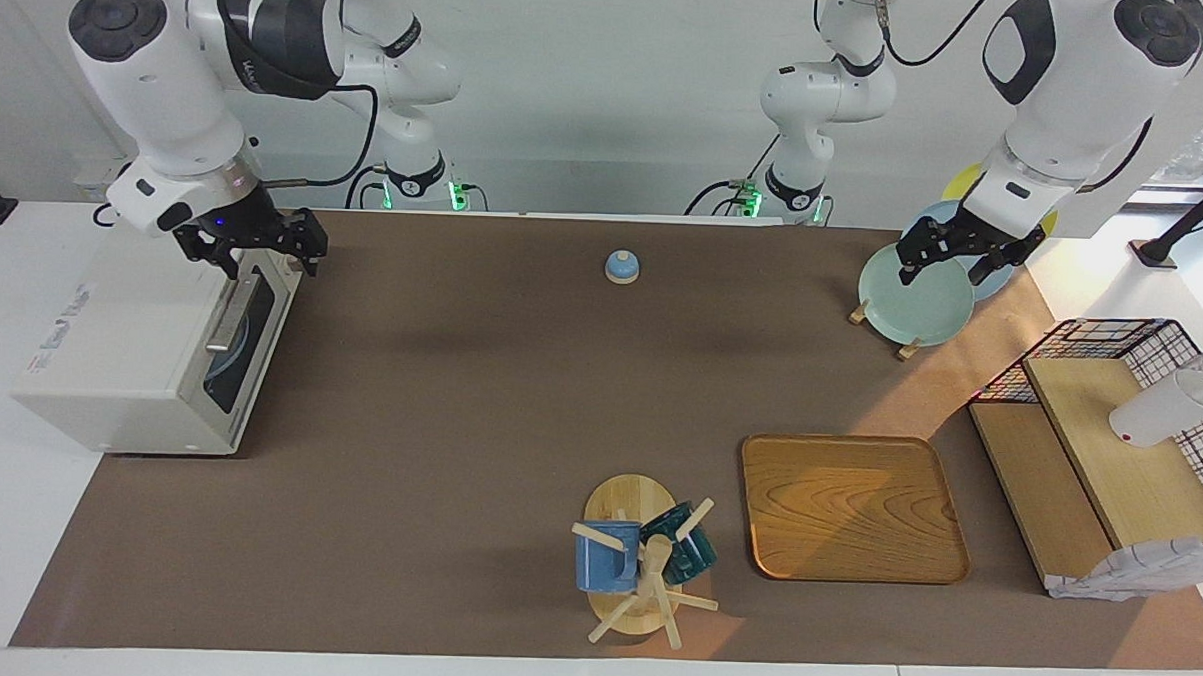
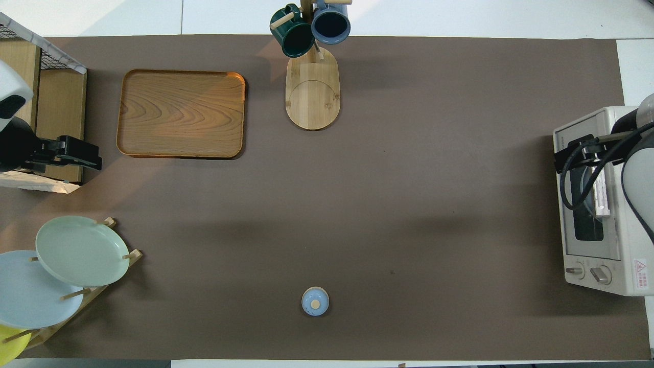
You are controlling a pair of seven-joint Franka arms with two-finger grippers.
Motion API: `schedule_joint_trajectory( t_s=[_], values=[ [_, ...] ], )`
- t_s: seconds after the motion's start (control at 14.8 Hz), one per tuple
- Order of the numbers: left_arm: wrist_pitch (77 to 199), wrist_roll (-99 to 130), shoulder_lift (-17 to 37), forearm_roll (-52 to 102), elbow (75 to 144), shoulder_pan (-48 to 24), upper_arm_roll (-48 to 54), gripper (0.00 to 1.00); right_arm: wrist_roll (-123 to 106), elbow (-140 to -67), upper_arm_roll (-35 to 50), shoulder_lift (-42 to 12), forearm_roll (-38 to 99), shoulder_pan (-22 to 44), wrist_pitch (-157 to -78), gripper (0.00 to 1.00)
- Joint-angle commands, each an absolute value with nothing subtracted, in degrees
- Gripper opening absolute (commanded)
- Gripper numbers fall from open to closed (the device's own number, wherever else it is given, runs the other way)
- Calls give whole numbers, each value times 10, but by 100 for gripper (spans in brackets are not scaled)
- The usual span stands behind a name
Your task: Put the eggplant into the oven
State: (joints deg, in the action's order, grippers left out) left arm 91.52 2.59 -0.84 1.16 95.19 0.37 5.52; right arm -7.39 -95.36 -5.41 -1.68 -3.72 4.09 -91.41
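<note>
No eggplant shows anywhere on the table, so we judge it is either already inside the white boxy toaster oven point(image 1: 130, 362) at the middle left of the facing view, or out of sight. The dark glass door looks shut and shows a little of the inside. The right gripper point(image 1: 265, 244) hangs just over the door's top edge, by the bar handle; its fingers stand open. At upper right, the left gripper point(image 1: 949, 262) waits beside the wooden shelf, fingers spread and empty. We think the next move should confirm the door is fully closed, then lift clear. We count one oven, three plates, two mugs, one wooden tray point(image 1: 851, 507) and one small blue dome point(image 1: 621, 268).
</note>
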Motion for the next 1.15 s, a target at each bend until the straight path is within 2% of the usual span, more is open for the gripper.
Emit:
schedule_joint_trajectory(
  t_s=[0.0, 1.08],
  values=[
    [909, 21, -11, -2, 947, 11, 62, 100, -68, -954, -55, -7, -25, 39, -906, 100],
    [909, 21, -11, -2, 947, 11, 62, 100, -72, -948, -63, -6, -6, 26, -913, 100]
  ],
)
